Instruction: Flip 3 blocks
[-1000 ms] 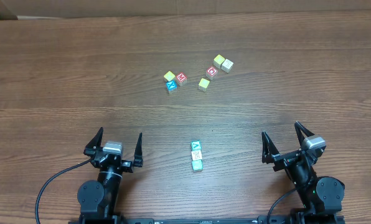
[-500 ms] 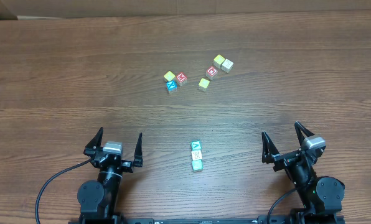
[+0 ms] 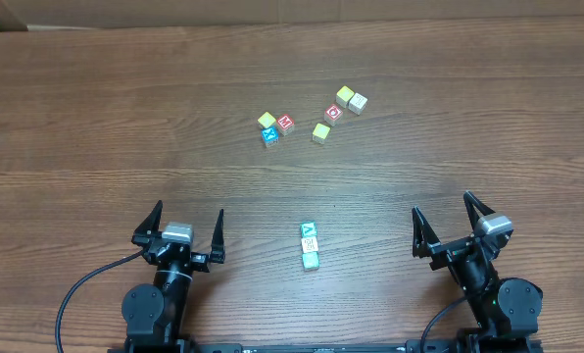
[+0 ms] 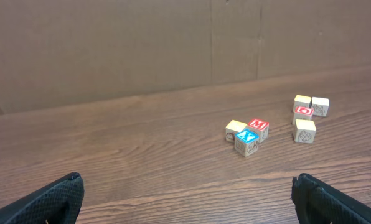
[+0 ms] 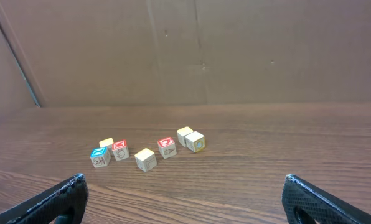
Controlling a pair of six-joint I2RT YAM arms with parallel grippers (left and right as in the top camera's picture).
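Observation:
The three blocks lie in a short touching row near the table's front middle in the overhead view: a green-and-white lettered block (image 3: 309, 230), a whitish block with red print (image 3: 310, 245) and a pale green block (image 3: 311, 260). My left gripper (image 3: 187, 212) stands open to their left, well apart from them, with nothing between its fingers. My right gripper (image 3: 442, 204) stands open to their right, also holding nothing. Neither wrist view shows the three blocks. In those views the left gripper (image 4: 187, 180) and the right gripper (image 5: 184, 180) show only bare table between their wide-spread tips.
Farther back sit other cubes: a yellow cube (image 3: 267, 120), a red "M" cube (image 3: 286, 124) and a blue cube (image 3: 269, 135) together, then a yellow cube (image 3: 320, 131), a red "O" cube (image 3: 334, 112) and a yellow-cream pair (image 3: 351, 99). A cardboard wall (image 4: 173, 43) closes the far edge.

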